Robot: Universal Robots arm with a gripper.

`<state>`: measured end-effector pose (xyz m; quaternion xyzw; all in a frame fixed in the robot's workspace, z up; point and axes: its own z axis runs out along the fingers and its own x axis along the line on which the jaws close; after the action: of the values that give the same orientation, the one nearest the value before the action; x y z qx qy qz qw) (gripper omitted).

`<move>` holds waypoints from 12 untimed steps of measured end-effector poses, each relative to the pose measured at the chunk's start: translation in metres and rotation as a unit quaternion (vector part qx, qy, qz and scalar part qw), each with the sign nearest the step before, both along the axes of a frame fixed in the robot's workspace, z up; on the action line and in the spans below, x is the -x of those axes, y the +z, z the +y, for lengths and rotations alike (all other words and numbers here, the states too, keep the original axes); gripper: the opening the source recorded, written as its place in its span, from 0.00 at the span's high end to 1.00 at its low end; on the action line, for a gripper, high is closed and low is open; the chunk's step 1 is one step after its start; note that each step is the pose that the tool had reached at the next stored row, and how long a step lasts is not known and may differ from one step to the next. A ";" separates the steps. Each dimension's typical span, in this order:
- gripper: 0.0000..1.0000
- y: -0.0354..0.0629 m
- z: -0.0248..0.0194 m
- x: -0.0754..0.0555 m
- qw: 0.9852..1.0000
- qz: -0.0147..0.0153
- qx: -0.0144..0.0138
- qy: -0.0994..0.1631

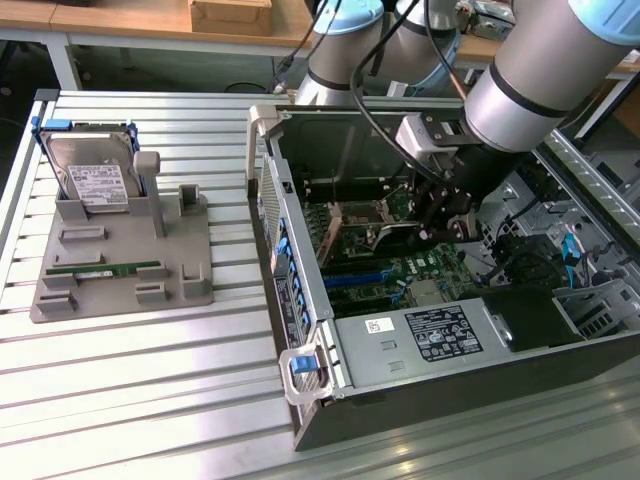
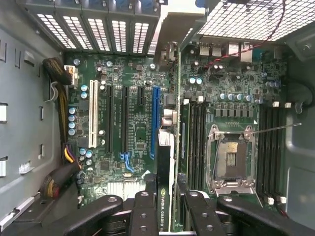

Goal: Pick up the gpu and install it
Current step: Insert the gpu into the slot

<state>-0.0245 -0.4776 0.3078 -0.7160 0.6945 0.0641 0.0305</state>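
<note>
Pincer (image 2: 167, 195): pinching the gpu (image 2: 164, 212) edge-on between its black fingers (image 2: 143, 210), deep inside the open computer case (image 1: 300, 330).
Gpu position: held upright over the motherboard (image 2: 140, 135), running alongside the blue slot (image 2: 155, 118), with its silver bracket (image 2: 170, 51) toward the rear vents. I cannot tell whether its edge touches the slot.
Surface (image 1: 150, 400): carries a grey holder (image 1: 190, 255) with the hard drive (image 1: 95, 180) and memory stick (image 1: 105, 269), well apart from the case.
Risk, alignment: the card looks offset toward the memory sockets (image 2: 197, 142). Pressing down there would likely load the board, not the slot.
Risk, bracket: the metal end may catch the case's rear frame and tilt the card.
Risk, grip: a narrow pinch on a thin card could let it pivot under push.
</note>
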 end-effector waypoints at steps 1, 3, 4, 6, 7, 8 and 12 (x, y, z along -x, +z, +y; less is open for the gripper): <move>0.73 -0.0011 0.0000 0.000 1.000 0.000 0.000 0.000; 0.73 -0.0036 0.0000 0.000 1.000 0.000 0.000 0.000; 0.73 -0.0044 0.0000 0.000 1.000 0.000 0.000 0.000; 0.73 -0.0082 0.0000 0.000 1.000 0.000 0.000 0.000; 0.73 -0.0107 0.0000 0.000 1.000 0.000 0.000 0.000; 0.73 -0.0119 0.0000 0.001 1.000 0.000 0.000 0.000; 0.73 -0.0157 0.0000 0.005 1.000 0.000 0.000 0.000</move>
<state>-0.0299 -0.4775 0.2921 -0.7160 0.6945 0.0643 0.0306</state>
